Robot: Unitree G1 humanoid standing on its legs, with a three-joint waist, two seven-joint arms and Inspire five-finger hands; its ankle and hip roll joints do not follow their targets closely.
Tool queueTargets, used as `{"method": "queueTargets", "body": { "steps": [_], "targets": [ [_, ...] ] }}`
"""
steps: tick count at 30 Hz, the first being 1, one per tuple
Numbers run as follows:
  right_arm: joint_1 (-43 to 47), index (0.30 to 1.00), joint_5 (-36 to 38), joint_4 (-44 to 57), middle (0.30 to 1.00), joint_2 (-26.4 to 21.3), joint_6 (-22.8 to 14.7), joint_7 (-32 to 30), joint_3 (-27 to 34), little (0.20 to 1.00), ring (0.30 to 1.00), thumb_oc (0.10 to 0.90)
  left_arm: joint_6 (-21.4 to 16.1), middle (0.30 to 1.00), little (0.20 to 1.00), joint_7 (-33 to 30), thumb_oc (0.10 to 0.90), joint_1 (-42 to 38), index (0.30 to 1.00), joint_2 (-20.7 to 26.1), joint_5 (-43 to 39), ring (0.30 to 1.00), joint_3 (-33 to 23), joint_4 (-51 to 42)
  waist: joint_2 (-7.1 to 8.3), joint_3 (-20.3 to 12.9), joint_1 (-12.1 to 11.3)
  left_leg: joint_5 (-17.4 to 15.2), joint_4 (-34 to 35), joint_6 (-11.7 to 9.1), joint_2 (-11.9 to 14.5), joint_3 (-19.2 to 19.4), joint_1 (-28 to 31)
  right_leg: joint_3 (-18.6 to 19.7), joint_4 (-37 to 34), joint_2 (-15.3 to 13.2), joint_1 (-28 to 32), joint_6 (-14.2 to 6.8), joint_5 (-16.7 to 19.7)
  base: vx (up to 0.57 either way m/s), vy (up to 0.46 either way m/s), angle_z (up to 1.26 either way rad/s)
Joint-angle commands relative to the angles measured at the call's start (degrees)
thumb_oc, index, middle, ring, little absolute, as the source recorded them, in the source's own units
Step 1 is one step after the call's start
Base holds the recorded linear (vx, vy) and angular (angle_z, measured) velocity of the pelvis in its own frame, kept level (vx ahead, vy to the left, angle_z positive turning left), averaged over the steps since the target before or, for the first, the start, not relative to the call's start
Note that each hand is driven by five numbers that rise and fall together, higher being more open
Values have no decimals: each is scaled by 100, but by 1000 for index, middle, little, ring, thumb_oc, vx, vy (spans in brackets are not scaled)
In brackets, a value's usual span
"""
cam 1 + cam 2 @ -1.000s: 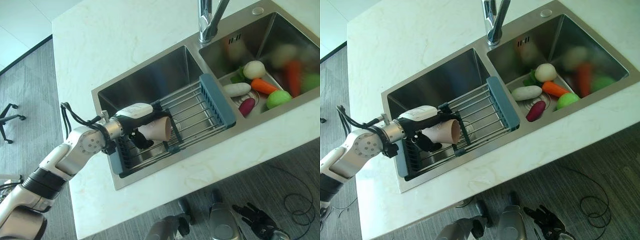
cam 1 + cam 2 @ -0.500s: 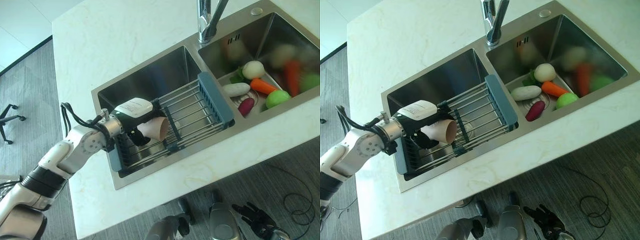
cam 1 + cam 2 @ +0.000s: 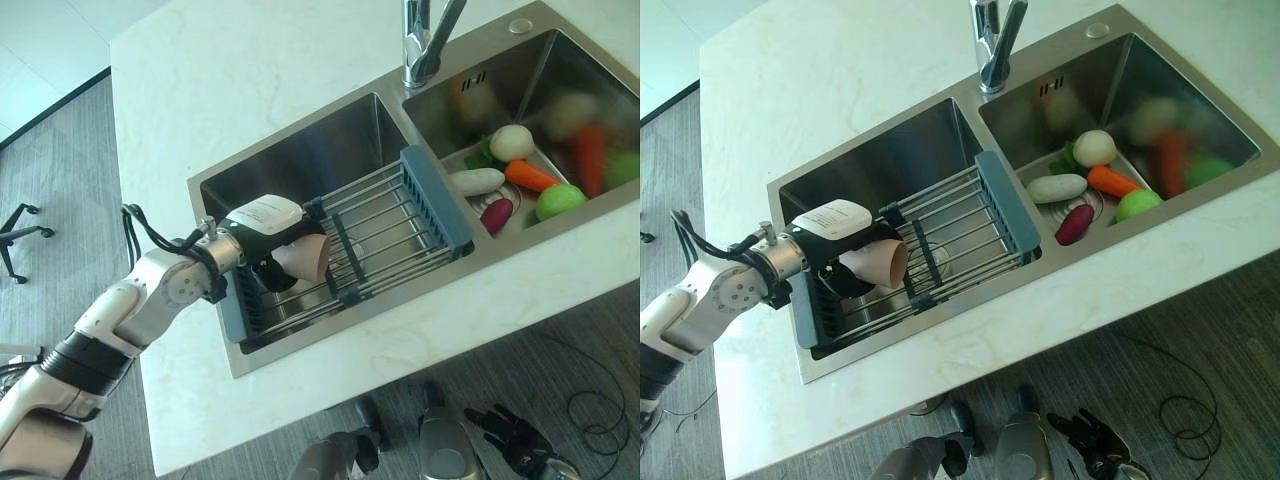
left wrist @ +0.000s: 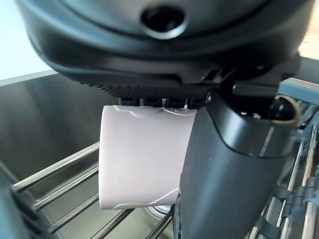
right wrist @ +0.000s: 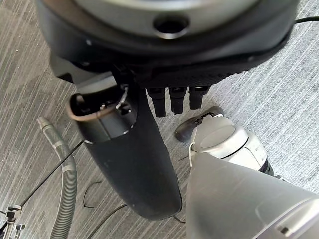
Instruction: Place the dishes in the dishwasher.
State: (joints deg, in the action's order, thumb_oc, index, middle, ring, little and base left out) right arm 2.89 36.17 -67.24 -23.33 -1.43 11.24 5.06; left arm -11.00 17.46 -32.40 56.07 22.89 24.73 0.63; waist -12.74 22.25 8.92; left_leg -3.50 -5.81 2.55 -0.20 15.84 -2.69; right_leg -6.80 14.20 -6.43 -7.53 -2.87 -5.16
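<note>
- A pale marble-look counter [image 3: 250,70] carries a double steel sink [image 3: 290,160], seen from the robot's head; the left basin takes up the picture's middle, the right basin sits toward 2 o'clock.
- A wire dish rack [image 3: 385,235] with blue end rails spans the left basin, probably standing in for the dishwasher basket the task names.
- The robot's left hand [image 3: 262,228] reaches in from 8 o'clock, thumb and fingers curled around a pinkish cup [image 3: 303,259] held on its side, mouth facing 3 o'clock, just above the rack's left end, a pose that suits laying it between the bars.
- Toy vegetables, among them a carrot [image 3: 528,174], lie heaped in the right basin, apart from the work.
- The right hand [image 3: 515,440] hangs idle near 5 o'clock, low over the grey floor, its fingers relaxed and holding nothing.
- A white label on the left hand carries print too small to read.
</note>
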Motion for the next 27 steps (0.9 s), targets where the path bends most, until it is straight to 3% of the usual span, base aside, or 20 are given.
{"method": "queueTargets", "body": {
  "steps": [1,7,12,14,16,19,24,26,27],
  "targets": [
    [-258,900,-31,19,900,-51,-73,-29,25,900,900,800,-232,300,300,-1044,400,-154,300,546,-283,300,-705,-313,83,-497,-92,-1164,-1138,-250,151,-324,-353,-105,299,-79,-30,-312,-775,-10,-16,17],
    [-305,900,-95,-43,900,93,19,-76,-16,900,900,800,-356,300,300,-2298,400,269,300,574,-382,300,-1516,-489,201,-689,-264,-1185,-1138,-250,162,-430,-271,-224,299,-58,123,-256,-877,3,-46,13],
    [-311,900,-471,-190,900,223,169,-91,-164,900,900,800,-549,300,300,-3563,400,1098,300,379,-767,300,-2659,-510,316,-861,-535,-1182,-1138,-247,173,-647,-192,-372,299,-20,305,-140,-1018,29,-109,16],
    [-253,900,-815,-226,900,263,215,-69,-308,900,900,800,-282,300,300,-4271,400,1842,300,22,-811,300,-3363,-517,395,-909,-749,-1171,-1138,-257,139,-864,-155,-478,299,18,412,-54,-1112,37,-221,41],
    [-199,900,-1094,-259,900,278,253,-63,-427,900,900,800,24,300,300,-4772,400,2261,300,-211,-890,300,-3657,-404,433,-937,-905,-1154,-1138,-268,100,-989,-141,-551,299,34,447,-6,-1163,12,-169,38],
    [-125,900,-1383,-308,900,264,295,-57,-616,900,900,800,157,300,300,-5341,400,2780,300,-470,-966,300,-3936,-65,455,-912,-1070,-1041,-1138,-339,113,-1042,-143,-727,299,44,540,84,-1223,14,-154,36],
    [113,900,-1235,-354,900,322,224,-138,-832,900,900,800,-362,300,300,-5932,400,3514,300,-859,-826,300,-4329,584,405,-789,-1439,-713,-1138,-615,315,-1243,-466,-1136,299,-14,645,180,-1299,-133,-103,91],
    [160,900,-1054,-352,900,299,249,-245,-773,900,900,800,-610,300,300,-5954,400,3550,300,-966,-799,300,-4373,641,418,-808,-1449,-806,-1138,-609,394,-976,-365,-1291,299,-144,674,172,-1401,-161,36,149],
    [184,900,-834,-362,900,292,305,-354,-685,900,900,800,-725,300,300,-5928,400,3490,300,-1014,-746,300,-4334,633,439,-798,-1417,-821,-1138,-558,480,-639,-254,-1469,299,-261,680,200,-1381,-195,120,120]
  ]
}}
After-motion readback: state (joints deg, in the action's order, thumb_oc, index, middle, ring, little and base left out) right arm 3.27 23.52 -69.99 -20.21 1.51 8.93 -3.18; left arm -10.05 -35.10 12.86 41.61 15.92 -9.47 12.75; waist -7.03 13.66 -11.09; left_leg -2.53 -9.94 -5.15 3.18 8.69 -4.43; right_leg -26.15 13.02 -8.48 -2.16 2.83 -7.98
